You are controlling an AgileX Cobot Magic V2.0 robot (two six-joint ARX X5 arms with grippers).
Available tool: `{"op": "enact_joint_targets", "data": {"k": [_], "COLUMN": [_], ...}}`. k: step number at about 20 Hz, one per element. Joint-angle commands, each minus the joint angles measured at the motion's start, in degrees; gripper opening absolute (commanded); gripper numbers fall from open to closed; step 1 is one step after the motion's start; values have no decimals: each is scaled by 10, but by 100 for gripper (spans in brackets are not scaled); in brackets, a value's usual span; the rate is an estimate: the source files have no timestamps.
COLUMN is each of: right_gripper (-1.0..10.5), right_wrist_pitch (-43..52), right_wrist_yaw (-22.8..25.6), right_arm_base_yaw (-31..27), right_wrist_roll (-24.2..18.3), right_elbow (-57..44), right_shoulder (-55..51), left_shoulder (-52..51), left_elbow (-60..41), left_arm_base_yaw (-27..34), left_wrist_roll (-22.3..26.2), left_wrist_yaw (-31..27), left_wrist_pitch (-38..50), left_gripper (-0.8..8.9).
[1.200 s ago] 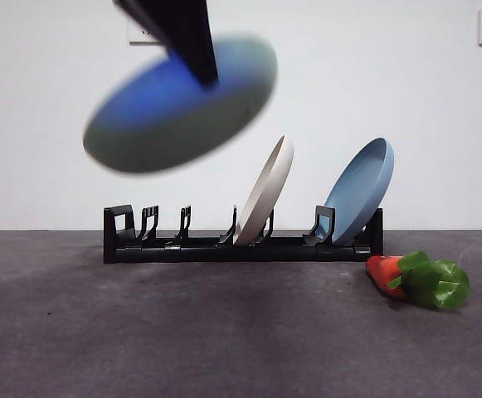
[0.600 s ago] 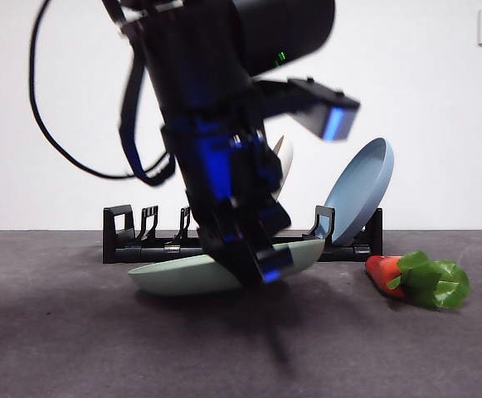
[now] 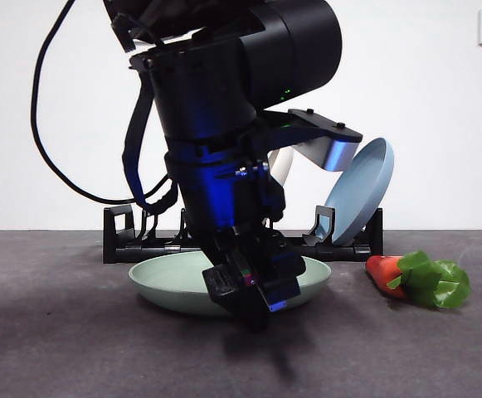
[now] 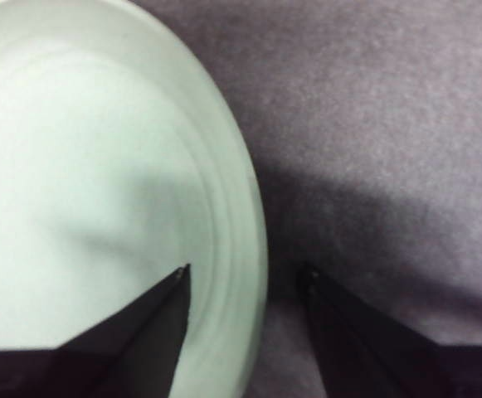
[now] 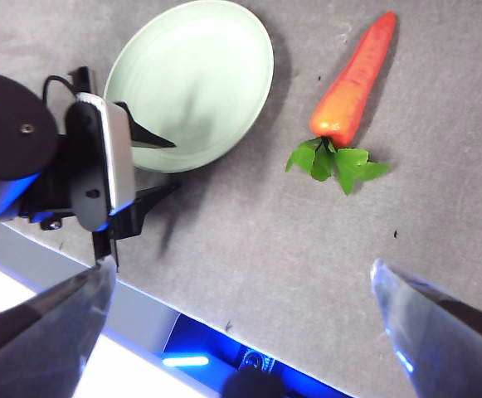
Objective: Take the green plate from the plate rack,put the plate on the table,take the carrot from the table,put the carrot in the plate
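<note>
The green plate (image 3: 164,279) lies flat on the table (image 3: 58,348), just in front of the plate rack (image 3: 123,239). My left gripper (image 3: 249,300) reaches down at the plate's near rim. The left wrist view shows that left gripper (image 4: 242,278) open, one jaw over the green plate (image 4: 83,166) and the other outside the rim. To the right of the plate the carrot (image 3: 415,280) lies on the table. From high above, my right gripper (image 5: 242,269) stands open over the green plate (image 5: 199,75), the carrot (image 5: 352,83) and the left gripper (image 5: 145,166).
A dusty-blue plate (image 3: 361,189) leans in the rack's right end. A cream-white plate (image 3: 284,166) stands in the middle, mostly hidden behind the arm. A black cable (image 3: 50,141) loops down on the left.
The green plate came down from the air to the table and has gone from tilted to lying flat. The left arm dropped with it. The carrot has not moved.
</note>
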Motion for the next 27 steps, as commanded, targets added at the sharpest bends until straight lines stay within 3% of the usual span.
{"op": "enact_joint_targets", "data": {"k": [1,8,10,18,20,24,27], "right_gripper": [657,657,656,655,583,525,348], "right_wrist_pitch": [33,168,209,340,369,407,407], "right_wrist_yaw": [0,4,35,173,209,228,238], "right_arm_base_yaw": [-1,7,23,112,123,133,134], "right_wrist_roll": [17,54,64,83,97,118,119], "right_elbow": [1,1,1,1,1,1,1], "right_shoulder": [18,167,228,424,458,492,508], "left_shoulder": [-33,-264,-340,-501,-505,-505,-505], "left_elbow": [-4,-4,-4,-4,-4,-4,-4], "left_arm_base_yaw": [-9,-35,-41,-65,-72,-82,-84], "left_wrist_roll": [-40,-181,-224,-268,-280,-289,-298], "left_wrist_yaw": [5,42,57,67,67,66,64], "left_wrist_pitch": [-10,-29,-28,-56,-71,-88,-88], "left_gripper": [234,233,233,233,233,233,233]}}
